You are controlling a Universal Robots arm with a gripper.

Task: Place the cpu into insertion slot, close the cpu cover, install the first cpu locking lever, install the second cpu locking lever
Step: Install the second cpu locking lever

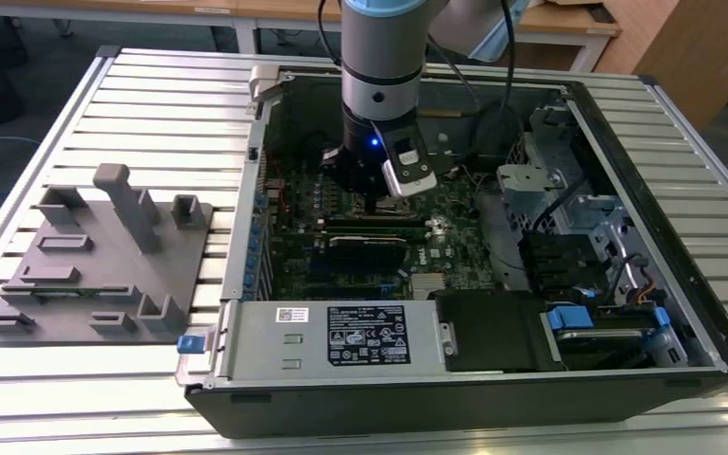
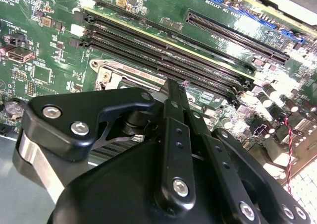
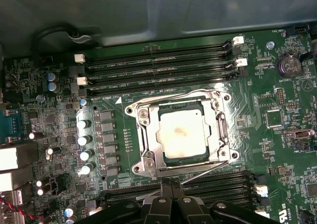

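The cpu (image 3: 181,134) seated under the closed cpu cover (image 3: 146,130), fingers (image 3: 171,196) together beside it, holding nothing.

Open room above cpu cover (image 3: 181,135), memory slots (image 3: 158,68) flanking, seemingly low

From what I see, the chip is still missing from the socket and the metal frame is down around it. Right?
Not quite. In the first wrist view the chip already sits in the socket, its silver top showing through the cut-out of the metal frame, which is down around it. The gripper hangs near the socket's edge.
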